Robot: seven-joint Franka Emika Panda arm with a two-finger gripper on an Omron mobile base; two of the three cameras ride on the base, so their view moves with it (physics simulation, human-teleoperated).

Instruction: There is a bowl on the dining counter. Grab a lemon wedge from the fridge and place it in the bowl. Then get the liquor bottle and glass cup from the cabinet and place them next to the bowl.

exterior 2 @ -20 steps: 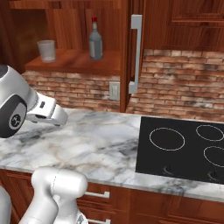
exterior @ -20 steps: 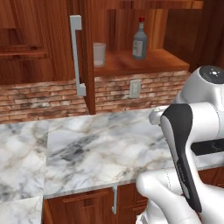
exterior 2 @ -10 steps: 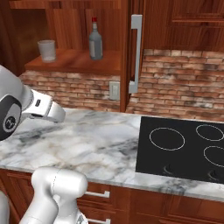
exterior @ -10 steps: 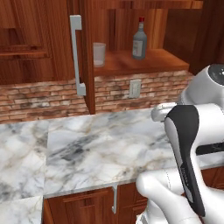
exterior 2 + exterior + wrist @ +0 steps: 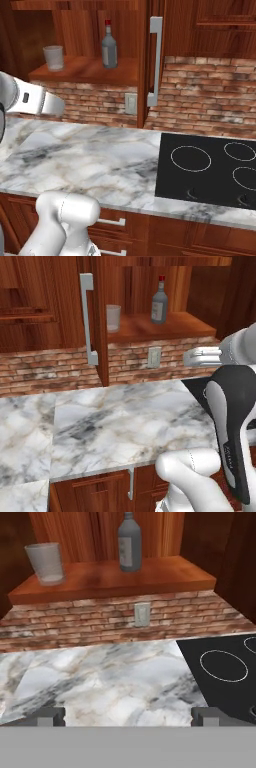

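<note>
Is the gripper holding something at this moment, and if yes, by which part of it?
Nothing is held. The gripper is open and bare marble counter shows between its fingers. The liquor bottle and glass cup stand on the cabinet shelf.

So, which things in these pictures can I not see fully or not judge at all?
- Liquor bottle: in the hand view the top edge cuts off its cap; its label is too blurred to read in every view.
- Glass cup: in the left base view the open cabinet door covers its left side.
- Cooktop: in the left base view the arm hides most of it.
- Gripper: the fingertips stand wide apart, empty.
</note>
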